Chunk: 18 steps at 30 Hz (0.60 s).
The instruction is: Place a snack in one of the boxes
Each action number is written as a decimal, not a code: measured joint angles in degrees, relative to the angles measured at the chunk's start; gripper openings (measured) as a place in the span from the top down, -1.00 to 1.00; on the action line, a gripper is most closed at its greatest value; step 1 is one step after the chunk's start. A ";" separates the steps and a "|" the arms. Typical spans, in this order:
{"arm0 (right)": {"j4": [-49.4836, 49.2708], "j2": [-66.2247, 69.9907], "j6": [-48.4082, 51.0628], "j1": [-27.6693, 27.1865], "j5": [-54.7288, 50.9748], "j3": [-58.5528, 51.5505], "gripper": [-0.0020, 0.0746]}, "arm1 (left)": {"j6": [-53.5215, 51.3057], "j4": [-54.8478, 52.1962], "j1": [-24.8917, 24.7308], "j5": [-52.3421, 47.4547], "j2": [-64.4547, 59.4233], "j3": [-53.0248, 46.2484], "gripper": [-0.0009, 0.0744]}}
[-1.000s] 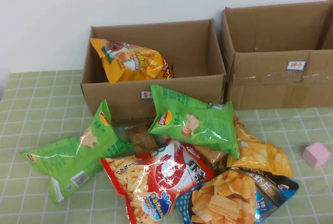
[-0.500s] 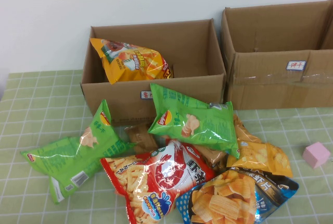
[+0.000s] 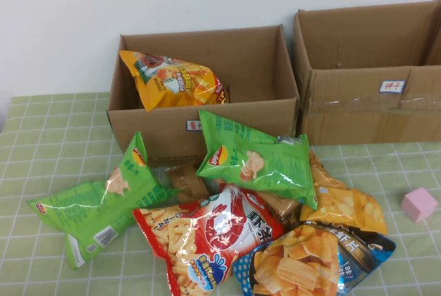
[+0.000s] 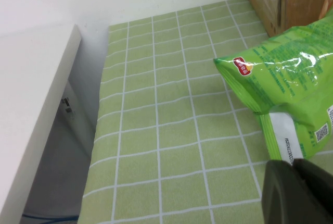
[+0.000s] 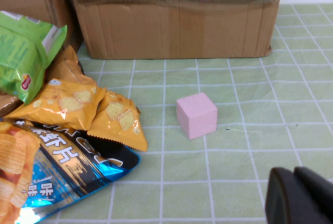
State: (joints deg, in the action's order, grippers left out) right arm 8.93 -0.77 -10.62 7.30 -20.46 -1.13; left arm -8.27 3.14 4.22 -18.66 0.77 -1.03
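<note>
Two boxes point(image 3: 203, 89) on green checked cloth point(image 3: 48, 138); left gripper point(image 4: 296, 193), right gripper point(image 5: 299, 198) low.

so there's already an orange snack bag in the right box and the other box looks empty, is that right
No. The orange bag sits in the left box, as the high view shows; the right box shows nothing inside. Left gripper is near a green bag, right gripper near the pink cube.
</note>
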 joint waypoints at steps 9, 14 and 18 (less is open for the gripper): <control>0.00 0.00 0.00 0.00 0.00 0.00 0.95 | 19.97 40.55 0.00 7.07 0.00 -0.11 0.98; 0.00 0.00 0.00 0.00 0.00 0.00 0.95 | 21.00 52.16 0.00 9.05 0.00 -0.11 0.98; 0.00 0.00 0.00 0.00 0.00 0.00 0.95 | 21.00 55.23 0.00 10.64 0.00 -0.11 0.98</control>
State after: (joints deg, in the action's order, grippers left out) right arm 8.93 -0.77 -10.62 7.30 -20.46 -1.13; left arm 12.72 58.37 4.22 -8.03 0.77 -1.14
